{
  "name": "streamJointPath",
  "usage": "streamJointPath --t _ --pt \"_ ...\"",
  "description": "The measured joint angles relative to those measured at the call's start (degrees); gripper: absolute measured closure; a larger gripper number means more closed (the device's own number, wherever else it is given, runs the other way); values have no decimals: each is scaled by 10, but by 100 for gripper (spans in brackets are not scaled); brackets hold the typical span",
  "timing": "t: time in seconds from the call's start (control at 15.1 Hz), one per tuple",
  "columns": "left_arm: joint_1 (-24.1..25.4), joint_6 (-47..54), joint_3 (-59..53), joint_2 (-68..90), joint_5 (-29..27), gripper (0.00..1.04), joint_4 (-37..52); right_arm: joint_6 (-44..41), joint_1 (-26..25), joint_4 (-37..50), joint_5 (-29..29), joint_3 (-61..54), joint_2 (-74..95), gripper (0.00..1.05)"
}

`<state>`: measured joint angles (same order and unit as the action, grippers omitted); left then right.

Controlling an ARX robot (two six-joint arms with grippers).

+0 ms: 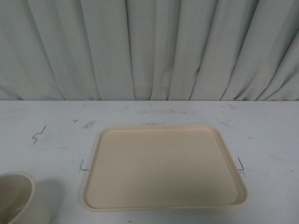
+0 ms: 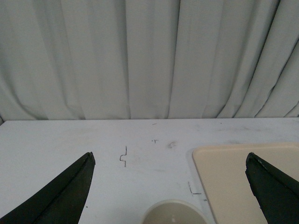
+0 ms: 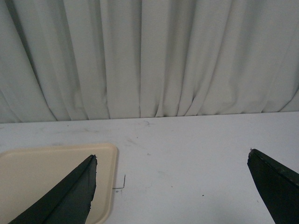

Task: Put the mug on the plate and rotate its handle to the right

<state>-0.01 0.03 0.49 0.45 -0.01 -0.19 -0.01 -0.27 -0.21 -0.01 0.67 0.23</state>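
Note:
The beige plate point(image 1: 163, 165) lies flat on the white table, in the middle of the front view, with nothing on it. The cream-white mug point(image 1: 16, 200) stands on the table at the bottom left corner, to the left of the plate; only part of its rim and wall shows. Its black handle and smiley face are out of view. In the left wrist view the mug's rim point(image 2: 174, 212) sits between my left gripper's open black fingers point(image 2: 70, 191), with the plate point(image 2: 233, 182) beside it. My right gripper is open over bare table; the plate's corner point(image 3: 46, 177) shows behind one finger point(image 3: 70, 196).
A pale pleated curtain point(image 1: 149, 46) hangs along the far edge of the table. Small black marks sit on the tabletop beside the plate's left and right edges and to the far left point(image 1: 38, 134). Neither arm shows in the front view.

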Motion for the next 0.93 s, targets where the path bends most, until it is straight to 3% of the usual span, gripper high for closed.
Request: streamJointPath --t 0.73,0.8,0.86,0.93 --pt "0 0 0 0 0 7 0 0 0 0 0 0 0 6" --pt "-8 -11 9 8 -23 7 -36 0 0 0 0 0 0 6" --pt "-63 -50 68 92 -130 7 -155 0 0 0 1 0 0 6" --pt "-92 -87 126 196 -189 7 -209 0 0 0 0 0 0 6"
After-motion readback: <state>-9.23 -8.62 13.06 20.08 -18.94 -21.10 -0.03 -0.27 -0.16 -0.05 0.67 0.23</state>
